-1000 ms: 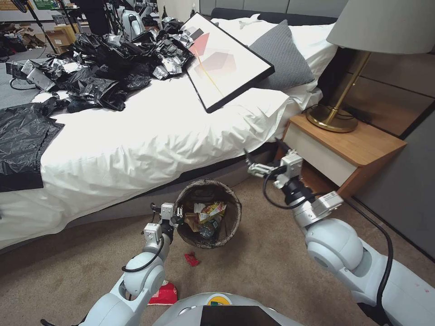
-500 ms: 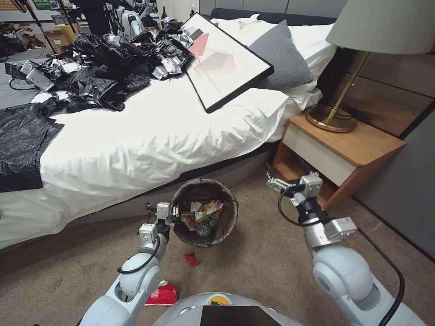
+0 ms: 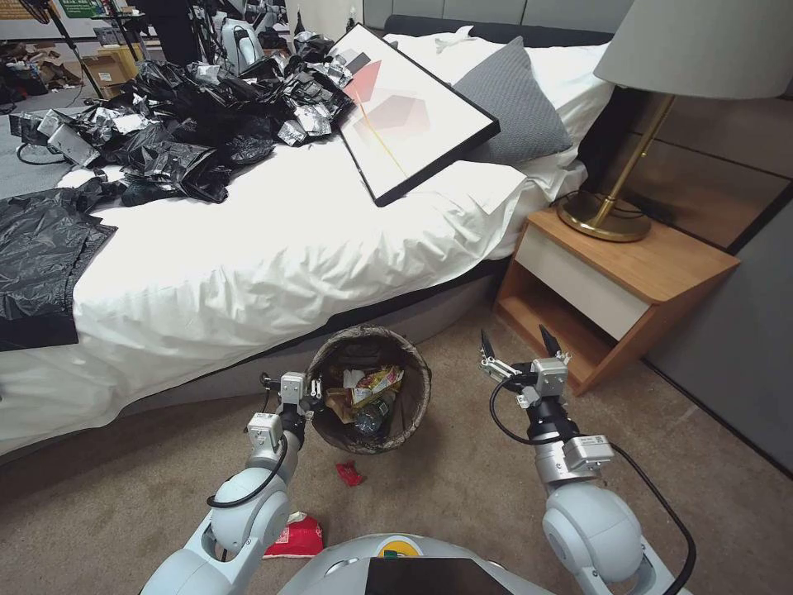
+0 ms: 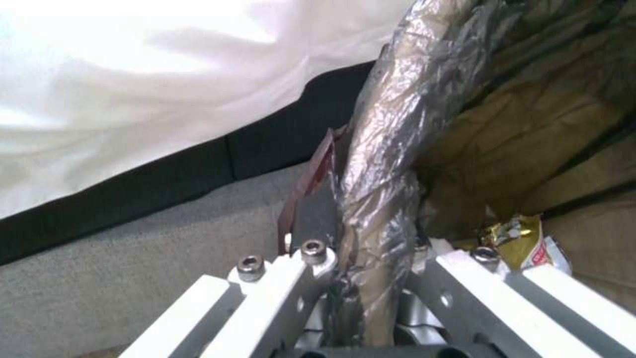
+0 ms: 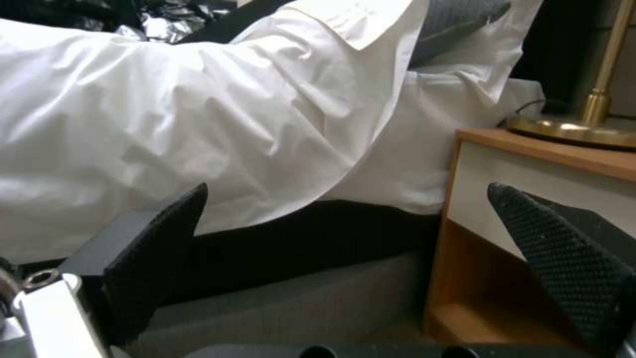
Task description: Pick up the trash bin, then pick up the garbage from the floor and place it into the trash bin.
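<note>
The trash bin (image 3: 413,397), round with a dark liner over its rim, sits tilted in front of the bed with its opening toward me. My left gripper (image 3: 310,390) is shut on its near-left rim; the left wrist view shows the jaws (image 4: 371,248) clamped on the lined rim (image 4: 384,149). In the bin lie a yellow snack wrapper (image 3: 378,380), brown paper and a bottle (image 3: 370,420). On the floor (image 3: 462,487) lie two pieces of garbage, a small red packet (image 3: 349,473) and a red soft pack with white tissue showing at its top. My right gripper (image 3: 516,347) hangs open and empty right of the bin.
The bed (image 3: 273,248) with white sheets fills the far side, carrying a heap of black plastic bags (image 3: 190,124), a framed picture (image 3: 405,107) and a grey pillow (image 3: 512,107). A wooden nightstand (image 3: 661,264) with a brass lamp (image 3: 607,219) stands at right. Open carpet lies near right.
My right arm drew back from the gap between bed and nightstand, toward me and lower. The bin and left gripper shifted slightly left.
</note>
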Motion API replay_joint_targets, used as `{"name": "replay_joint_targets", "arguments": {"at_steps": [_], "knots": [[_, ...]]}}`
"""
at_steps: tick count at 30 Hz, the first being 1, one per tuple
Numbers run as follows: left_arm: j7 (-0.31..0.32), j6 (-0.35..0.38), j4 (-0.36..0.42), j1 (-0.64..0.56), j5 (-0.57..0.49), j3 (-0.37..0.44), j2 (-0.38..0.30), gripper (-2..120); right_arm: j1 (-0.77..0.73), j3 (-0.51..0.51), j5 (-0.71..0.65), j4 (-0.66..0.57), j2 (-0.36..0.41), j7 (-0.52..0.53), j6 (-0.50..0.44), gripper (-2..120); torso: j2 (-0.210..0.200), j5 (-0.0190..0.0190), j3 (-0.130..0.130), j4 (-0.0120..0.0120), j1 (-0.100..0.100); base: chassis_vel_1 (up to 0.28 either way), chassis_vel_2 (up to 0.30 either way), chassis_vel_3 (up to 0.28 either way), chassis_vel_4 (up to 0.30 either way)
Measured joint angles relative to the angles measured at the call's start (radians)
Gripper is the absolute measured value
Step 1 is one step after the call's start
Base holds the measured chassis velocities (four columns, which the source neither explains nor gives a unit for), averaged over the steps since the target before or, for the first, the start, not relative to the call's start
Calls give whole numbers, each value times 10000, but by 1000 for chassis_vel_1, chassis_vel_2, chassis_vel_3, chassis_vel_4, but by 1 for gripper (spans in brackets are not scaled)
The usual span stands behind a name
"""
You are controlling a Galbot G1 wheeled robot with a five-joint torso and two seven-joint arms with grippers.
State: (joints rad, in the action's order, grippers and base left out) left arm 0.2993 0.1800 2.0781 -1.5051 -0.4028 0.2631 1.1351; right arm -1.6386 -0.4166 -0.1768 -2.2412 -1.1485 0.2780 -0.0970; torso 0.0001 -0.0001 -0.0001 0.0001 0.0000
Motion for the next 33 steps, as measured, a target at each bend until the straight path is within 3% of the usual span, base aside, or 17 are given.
{"name": "replay_joint_targets", "arguments": {"at_steps": [6, 33], "knots": [[11, -8, 160, -239, 23, 19, -76, 3, -2, 96, 280, 116, -526, -4, -31, 100, 0, 0, 0, -1, 0, 0, 0, 0, 0], [26, -75, 419, -782, 100, 218, -43, 3, 53, 182, 436, 60, -661, 1, -141, 100, -1, 1, 1, -1, 0, 0, 0, 0, 0]]}}
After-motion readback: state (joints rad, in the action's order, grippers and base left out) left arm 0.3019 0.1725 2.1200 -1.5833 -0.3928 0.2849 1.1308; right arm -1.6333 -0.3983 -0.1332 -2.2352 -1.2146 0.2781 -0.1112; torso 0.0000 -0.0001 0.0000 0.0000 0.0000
